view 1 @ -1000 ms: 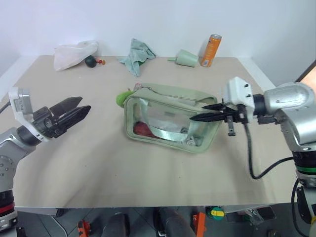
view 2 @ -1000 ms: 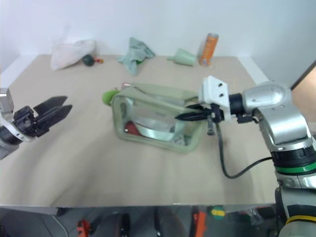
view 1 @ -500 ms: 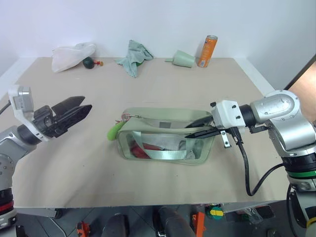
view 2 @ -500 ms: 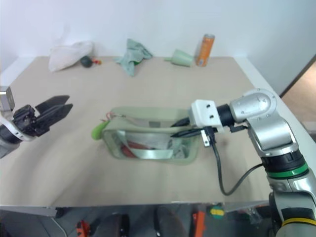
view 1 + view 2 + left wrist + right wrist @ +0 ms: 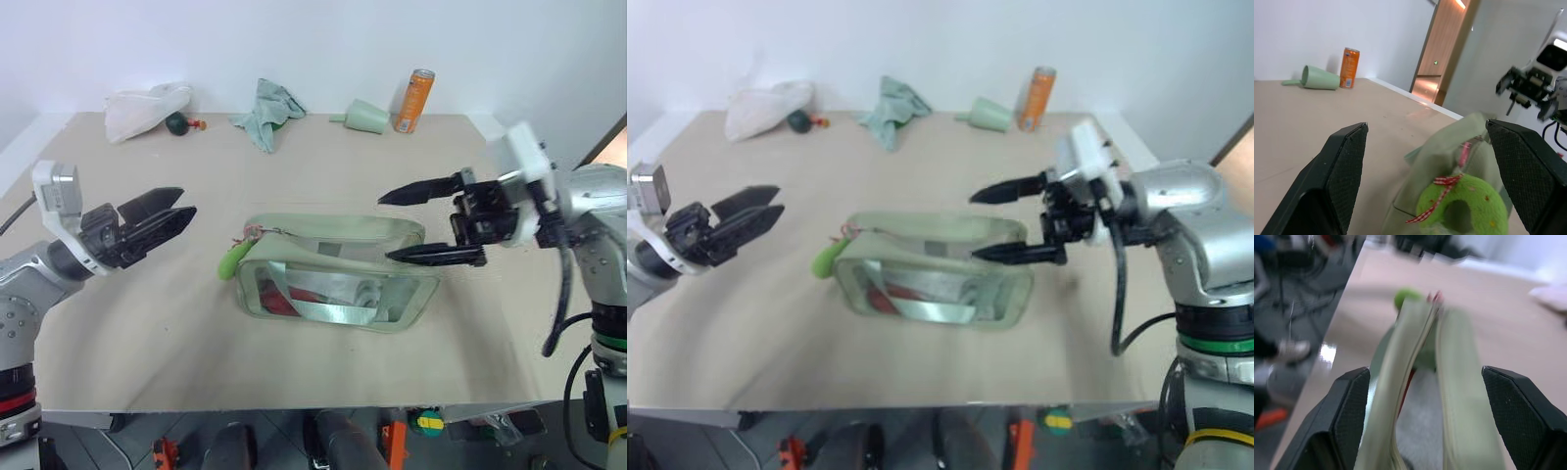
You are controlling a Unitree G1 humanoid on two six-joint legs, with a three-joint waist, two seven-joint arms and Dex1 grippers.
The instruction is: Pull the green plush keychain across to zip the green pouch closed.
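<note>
Tools both stand wide open, holding nothing. Right tool (image 5: 431,223) hangs just above the right end of the green pouch (image 5: 333,284), apart from it. Left tool (image 5: 162,221) hovers left of the green plush keychain (image 5: 230,261), which lies at the pouch's left end on the bench (image 5: 147,333).

The green pouch (image 5: 333,284) sits mid-table (image 5: 147,343), the green plush keychain (image 5: 230,261) at its left end. Left gripper (image 5: 157,223) hovers left of it, right gripper (image 5: 428,223) over its right end. Along the far edge: bag (image 5: 145,106), ball (image 5: 177,123), cloth (image 5: 267,108), cup (image 5: 365,117), can (image 5: 416,100), seemingly upright.
</note>
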